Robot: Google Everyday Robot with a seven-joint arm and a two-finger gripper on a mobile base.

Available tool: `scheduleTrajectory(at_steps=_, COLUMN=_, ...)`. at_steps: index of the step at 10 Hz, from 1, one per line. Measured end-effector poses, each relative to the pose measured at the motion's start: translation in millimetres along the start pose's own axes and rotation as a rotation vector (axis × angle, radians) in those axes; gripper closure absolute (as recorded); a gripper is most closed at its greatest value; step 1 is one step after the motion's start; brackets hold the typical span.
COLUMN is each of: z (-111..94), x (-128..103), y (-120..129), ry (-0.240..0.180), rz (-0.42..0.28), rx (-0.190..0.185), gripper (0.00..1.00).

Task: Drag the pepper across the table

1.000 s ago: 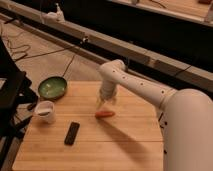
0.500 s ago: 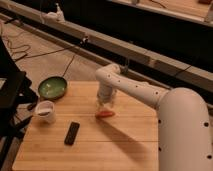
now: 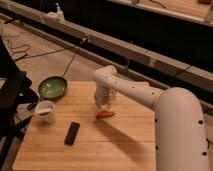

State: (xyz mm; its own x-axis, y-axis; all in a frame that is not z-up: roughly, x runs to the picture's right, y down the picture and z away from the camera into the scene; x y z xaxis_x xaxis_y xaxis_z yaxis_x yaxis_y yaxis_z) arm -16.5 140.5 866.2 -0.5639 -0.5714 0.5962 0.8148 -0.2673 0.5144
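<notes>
Near the middle of the table (image 3: 125,152), a little toward its far edge, the pepper (image 3: 105,114) lies flat on the wood with its length running across the view. Directly above the pepper, and so close that it seems to touch it, is the gripper (image 3: 103,105), pointing straight down. Whether the claw is wide, narrow or already pinching the pepper cannot be told from this view.

Over the last second the pepper has hardly shifted. It lies at almost the same place on the planks as before. The white arm (image 3: 175,125) has moved only a little: its thick rear section still fills the view to the right of the pepper, while the gripper has stayed low over the pepper. I judge that contact has been made or is about to be, and that the drag itself has barely begun, so nearly all of the travel remains.

Left of the pepper and nearer the camera lies the black remote (image 3: 72,133), well apart from it. Farther left of the pepper stands a white cup (image 3: 45,111). Beyond the cup, left of the pepper and toward the far edge, sits a green pan (image 3: 52,87). A drag to the left would head toward these three things.
</notes>
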Motion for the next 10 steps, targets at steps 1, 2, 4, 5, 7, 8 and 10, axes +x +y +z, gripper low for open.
scheduleTrajectory(at_steps=1, z=0.9, x=0.5, y=0.6, ry=0.001, rz=-0.012, rx=0.01, gripper=0.34)
scheduleTrajectory(at_steps=2, z=1.4, x=-0.2, y=3.8, ry=-0.001, rz=-0.02, rx=0.017, gripper=0.34)
scheduleTrajectory(at_steps=4, z=3.9, x=-2.6, y=8.6, ry=-0.011, rz=-0.027, rx=0.025, gripper=0.34)
scheduleTrajectory(at_steps=5, z=6.8, x=-3.6, y=9.5, ry=-0.017, rz=-0.03, rx=0.033, gripper=0.34)
scheduleTrajectory(at_steps=7, z=13.0, x=-4.8, y=10.1, ry=-0.027, rz=-0.031, rx=0.049, gripper=0.34)
scheduleTrajectory(at_steps=8, z=15.8, x=-5.1, y=10.2, ry=-0.031, rz=-0.029, rx=0.055, gripper=0.34)
scheduleTrajectory(at_steps=10, z=22.0, x=-5.9, y=9.7, ry=-0.043, rz=-0.025, rx=0.066, gripper=0.37)
